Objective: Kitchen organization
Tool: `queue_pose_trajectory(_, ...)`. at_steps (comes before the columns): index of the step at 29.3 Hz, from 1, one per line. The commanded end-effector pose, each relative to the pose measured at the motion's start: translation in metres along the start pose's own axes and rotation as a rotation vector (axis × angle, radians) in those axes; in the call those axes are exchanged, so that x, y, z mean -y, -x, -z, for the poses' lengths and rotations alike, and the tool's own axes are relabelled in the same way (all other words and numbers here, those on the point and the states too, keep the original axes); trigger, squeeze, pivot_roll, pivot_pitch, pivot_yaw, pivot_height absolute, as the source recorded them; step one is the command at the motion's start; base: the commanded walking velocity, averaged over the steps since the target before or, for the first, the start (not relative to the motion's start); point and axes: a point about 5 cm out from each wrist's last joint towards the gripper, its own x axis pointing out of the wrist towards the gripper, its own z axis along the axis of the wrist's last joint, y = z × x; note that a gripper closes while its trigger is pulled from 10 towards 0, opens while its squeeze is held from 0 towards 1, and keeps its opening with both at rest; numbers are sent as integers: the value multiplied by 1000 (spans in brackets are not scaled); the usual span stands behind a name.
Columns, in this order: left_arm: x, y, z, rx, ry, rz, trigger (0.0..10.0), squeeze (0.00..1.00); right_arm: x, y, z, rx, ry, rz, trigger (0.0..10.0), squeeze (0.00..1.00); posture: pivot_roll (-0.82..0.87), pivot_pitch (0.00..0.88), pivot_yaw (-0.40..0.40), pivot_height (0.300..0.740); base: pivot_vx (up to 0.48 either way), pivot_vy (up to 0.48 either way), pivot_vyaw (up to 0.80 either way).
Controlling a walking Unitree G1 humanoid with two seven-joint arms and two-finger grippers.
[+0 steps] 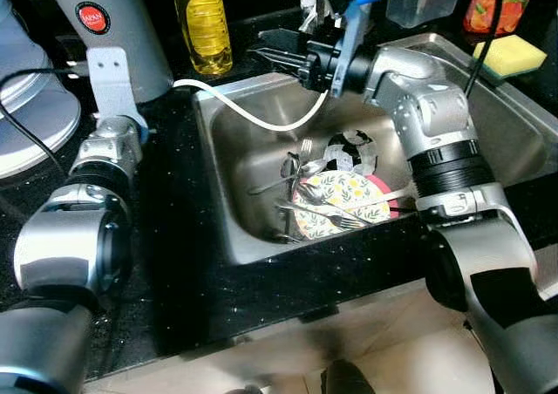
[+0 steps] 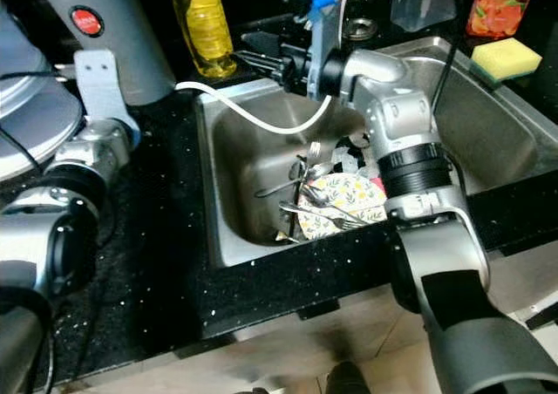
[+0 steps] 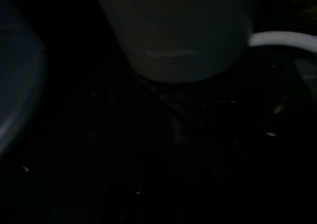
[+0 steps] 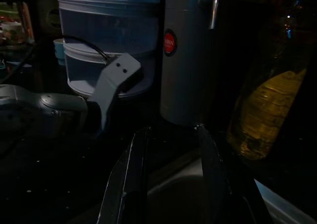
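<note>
Counter: we see a black speckled stone counter around the basin, with a tall grey metal flask bearing a red round label standing at its back.
Sink: a rectangular stainless-steel sink is set into the counter; a thin white hose curves over its rear left corner.
Right arm: our silver right arm reaches forward across the basin, forearm level, wrist turned toward the rear left corner.
Left arm: our left arm moves over the counter left of the sink; its wrist view is too dark for us to tell how its fingers stand.
Bottle: a clear plastic bottle of yellow oil stands behind the sink.
Plate: a round plate with a yellow floral pattern lies in the basin bottom, forks and spoons strewn across it.
Sponge: a yellow sponge sits on the far right rim.
Right gripper: the right gripper hovers above the rear left rim, fingers apart, empty.
</note>
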Motion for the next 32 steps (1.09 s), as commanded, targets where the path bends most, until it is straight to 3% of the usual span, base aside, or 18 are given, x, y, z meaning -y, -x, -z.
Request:
queue_pose_trajectory(1,-4,0,8,-43,40,-32,10000,0,-3,-6,-7,17,24,-34,10000,0,-141,133,98,740,0,0,0)
queue_pose_trajectory(3,-5,0,9,-51,102,-53,10000,0,-5,-8,-8,15,32,-56,10000,0,-150,140,98,740,0,0,0)
queue_pose_trajectory(11,-13,-1,18,-78,100,-109,10000,0,-13,-2,-2,-33,46,-116,10000,0,-202,177,108,740,0,0,0)
queue_pose_trajectory(13,-14,-1,27,-114,73,-100,6510,0,-14,3,2,-42,39,-115,10000,0,-206,183,115,740,0,0,0)
queue_pose_trajectory(14,-15,0,31,-132,60,-100,5216,0,-14,6,3,-45,35,-111,10000,0,-205,185,118,740,0,0,0)
queue_pose_trajectory(15,-19,0,37,-152,16,-113,3098,0,-14,8,5,-47,31,-105,10000,0,-206,189,125,740,0,0,0)
queue_pose_trajectory(16,-20,0,39,-157,1,-119,3098,0,-14,8,5,-47,29,-103,10000,0,-206,189,125,740,0,0,0)
queue_pose_trajectory(17,-22,0,41,-166,-12,-123,0,0,-13,9,5,-47,27,-99,10000,0,-207,190,128,740,0,0,0)
queue_pose_trajectory(21,-33,1,49,-191,-20,-172,0,0,-12,13,6,-48,23,-85,10000,0,-205,190,131,740,0,0,0)
queue_pose_trajectory(24,-48,2,53,-201,18,-253,0,0,-10,14,7,-55,19,-63,10000,0,-177,181,128,740,0,0,0)
queue_pose_trajectory(29,-59,4,56,-208,49,-320,0,0,-10,14,8,-55,15,-58,10000,0,-165,174,123,740,0,0,0)
queue_pose_trajectory(30,-67,5,56,-201,61,-381,0,0,-10,13,8,-51,14,-58,10000,0,-157,168,122,740,0,0,0)
queue_pose_trajectory(32,-67,5,56,-201,61,-381,0,0,-10,13,8,-51,14,-58,10000,0,-157,168,122,740,0,0,0)
